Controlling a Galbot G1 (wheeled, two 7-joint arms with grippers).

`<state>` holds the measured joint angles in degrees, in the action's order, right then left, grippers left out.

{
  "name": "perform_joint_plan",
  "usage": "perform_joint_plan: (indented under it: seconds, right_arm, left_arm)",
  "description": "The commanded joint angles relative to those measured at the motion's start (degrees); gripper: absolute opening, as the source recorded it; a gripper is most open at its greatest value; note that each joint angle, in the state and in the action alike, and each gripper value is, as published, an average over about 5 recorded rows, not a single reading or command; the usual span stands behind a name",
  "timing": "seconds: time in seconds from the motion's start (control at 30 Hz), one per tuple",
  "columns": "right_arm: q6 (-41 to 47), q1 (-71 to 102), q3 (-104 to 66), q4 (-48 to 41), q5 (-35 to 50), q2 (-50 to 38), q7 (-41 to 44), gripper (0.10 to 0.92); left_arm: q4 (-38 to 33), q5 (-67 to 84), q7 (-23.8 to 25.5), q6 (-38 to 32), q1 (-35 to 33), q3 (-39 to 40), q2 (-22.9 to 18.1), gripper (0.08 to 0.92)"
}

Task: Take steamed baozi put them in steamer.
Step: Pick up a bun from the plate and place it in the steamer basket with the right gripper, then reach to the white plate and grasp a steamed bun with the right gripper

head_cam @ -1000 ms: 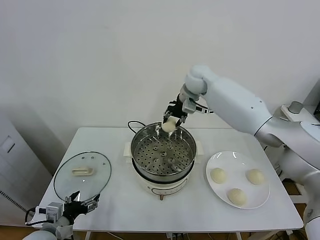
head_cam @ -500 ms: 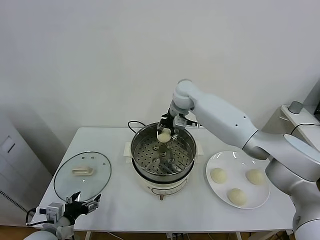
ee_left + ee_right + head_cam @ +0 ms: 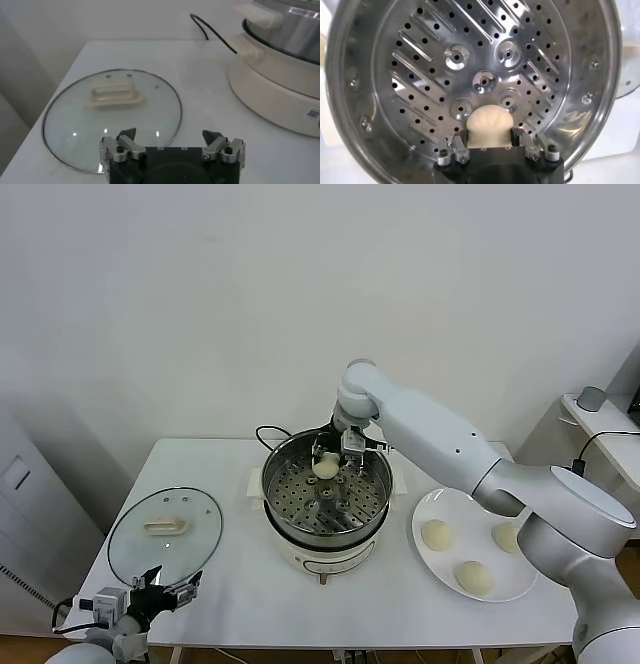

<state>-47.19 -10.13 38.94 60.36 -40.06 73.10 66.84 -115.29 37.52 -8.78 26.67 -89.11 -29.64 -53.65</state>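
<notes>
1. Lowered since the earlier frame, the right gripper (image 3: 327, 456) hung inside the steamer (image 3: 372, 506), its jaws flanking one baozi (image 3: 489, 124); whether they gripped or had released it could not be told.
2. Three baozi (image 3: 436, 534) waited on the plate (image 3: 452, 502).
3. Buns looked soft, light, best pinched gently across the sides.
4. Left gripper (image 3: 172, 145) idled open near the glass lid (image 3: 165, 112).

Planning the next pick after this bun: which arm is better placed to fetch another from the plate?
Right. The right gripper is over the steamer, beside the plate holding three baozi. The left gripper waits open near the table's front-left edge by the glass lid.
</notes>
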Motion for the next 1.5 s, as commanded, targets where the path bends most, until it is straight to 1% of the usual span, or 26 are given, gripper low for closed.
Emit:
perform_joint_plan:
  seconds: [0.03,0.1,0.17,0.27,0.33,0.43,0.5,0.6,0.77,0.87,1.03,1.2,1.37,1.5]
  right_arm:
    - [-2.8,0.5,-0.1,-0.3,-1.0,0.3,-0.1,0.694]
    - [-2.8,0.1,-0.2,-0.8,0.3,0.4,-0.2,0.753]
    - [-2.8,-0.7,-0.1,-1.3,2.4,0.3,-0.3,0.795]
    - [-2.8,-3.2,0.6,-2.0,7.0,-0.4,-0.2,0.819]
    - [-2.8,-6.4,2.2,-2.5,12.3,-1.5,0.2,0.821]
    - [-2.6,-12.7,6.7,-2.9,23.5,-3.8,1.8,0.822]
    - [0.5,-17.0,11.3,-2.8,32.3,-5.7,3.7,0.822]
    - [9.6,-22.6,19.9,-2.5,44.1,-8.7,5.8,0.823]
    - [22.3,-27.4,29.2,-2.4,53.8,-13.4,6.7,0.823]
    - [27.4,-29.1,32.5,-2.1,57.7,-16.3,6.8,0.823]
    - [32.2,-30.6,35.2,-0.1,59.2,-21.0,8.2,0.823]
    - [37.8,-32.4,38.9,4.2,62.9,-25.6,8.2,0.823]
    - [41.1,-30.5,40.3,6.7,64.4,-30.1,7.5,0.823]
    - [41.8,-26.2,39.1,7.0,63.9,-32.8,6.6,0.823]
  left_arm:
    - [0.0,0.3,0.1,-0.1,0.0,0.0,0.1,0.823]
    - [0.1,0.3,0.1,-0.1,0.0,0.0,0.1,0.823]
    - [0.1,0.2,0.1,-0.1,0.0,0.0,0.2,0.823]
    - [-0.1,0.2,0.1,-0.1,-0.1,-0.1,0.2,0.823]
    - [-0.3,0.2,0.1,0.0,-0.2,-0.2,0.2,0.823]
    - [-0.5,0.1,0.0,-0.1,-0.3,-0.6,0.0,0.823]
    - [-0.5,0.1,-0.1,-0.1,-0.4,-0.9,-0.2,0.823]
    - [-0.8,0.1,-0.2,-0.1,-0.5,-1.4,-0.3,0.823]
    - [-1.1,0.3,-0.2,-0.1,-0.7,-1.9,-0.2,0.823]
    - [-1.2,0.5,-0.2,-0.1,-0.6,-1.9,-0.3,0.823]
    - [-1.2,0.6,-0.2,-0.1,-0.6,-2.0,-0.5,0.823]
    - [-1.2,0.6,-0.1,-0.2,-0.5,-2.1,-0.5,0.823]
    - [-1.4,0.7,-0.1,-0.1,-0.5,-2.2,-0.5,0.823]
    - [-1.4,0.7,-0.1,-0.1,-0.5,-2.2,-0.6,0.823]
